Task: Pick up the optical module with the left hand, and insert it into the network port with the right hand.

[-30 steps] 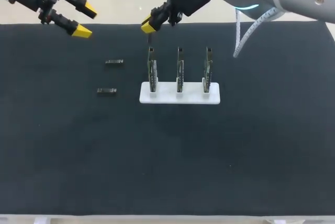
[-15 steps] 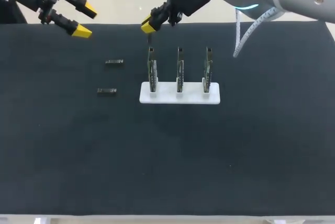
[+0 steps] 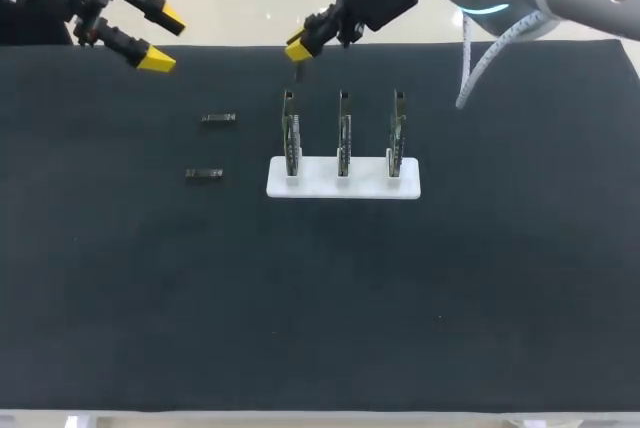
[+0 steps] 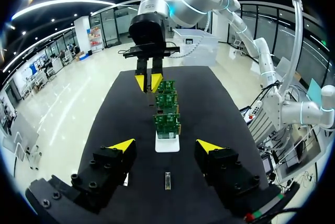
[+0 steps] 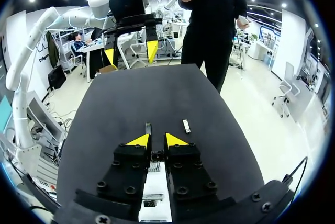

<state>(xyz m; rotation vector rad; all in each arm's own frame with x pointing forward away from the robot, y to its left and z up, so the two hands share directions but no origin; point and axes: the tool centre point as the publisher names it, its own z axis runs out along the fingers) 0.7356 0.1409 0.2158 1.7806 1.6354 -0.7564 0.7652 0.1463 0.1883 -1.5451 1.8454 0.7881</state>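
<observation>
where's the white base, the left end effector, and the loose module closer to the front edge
white base (image 3: 411, 188): head view, its bare right end.
left end effector (image 3: 163, 40): head view, midway between its yellow tips.
front optical module (image 3: 204, 174): head view, middle of its body.

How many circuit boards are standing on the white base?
3, upright in a row on the base: left board, middle board, right board. None seems hidden.
</observation>
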